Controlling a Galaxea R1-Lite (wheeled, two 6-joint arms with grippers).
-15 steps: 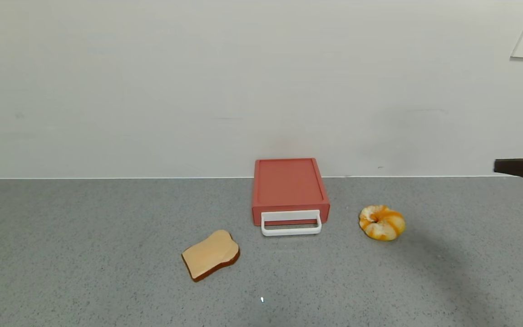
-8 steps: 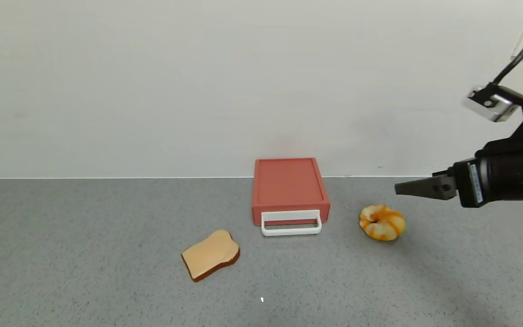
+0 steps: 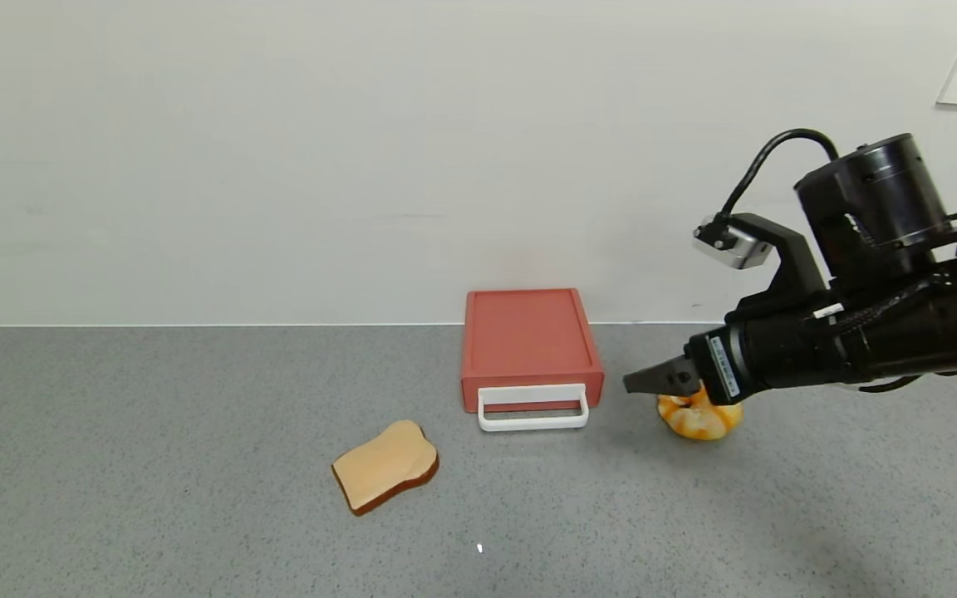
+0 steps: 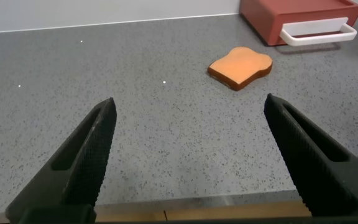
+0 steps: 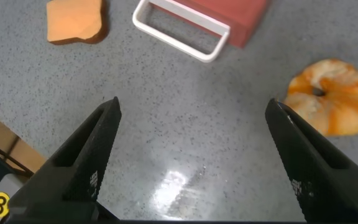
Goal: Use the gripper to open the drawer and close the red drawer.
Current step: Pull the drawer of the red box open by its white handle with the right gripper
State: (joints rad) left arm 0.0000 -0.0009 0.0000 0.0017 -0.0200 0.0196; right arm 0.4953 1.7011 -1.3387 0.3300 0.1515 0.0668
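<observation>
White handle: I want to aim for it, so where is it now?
In the head view, the white handle sits mid-table on the red drawer front, bread slice to its left, right gripper to its right.

Red drawer w/ white handle; grey speckled counter.

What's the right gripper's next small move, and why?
Probably carry on toward its left and lower to the white loop handle. The right gripper hangs open above the counter beside the orange-and-white pastry, apart from the handle, and the red drawer looks shut. The left gripper sits open, parked short of the bread slice.
</observation>
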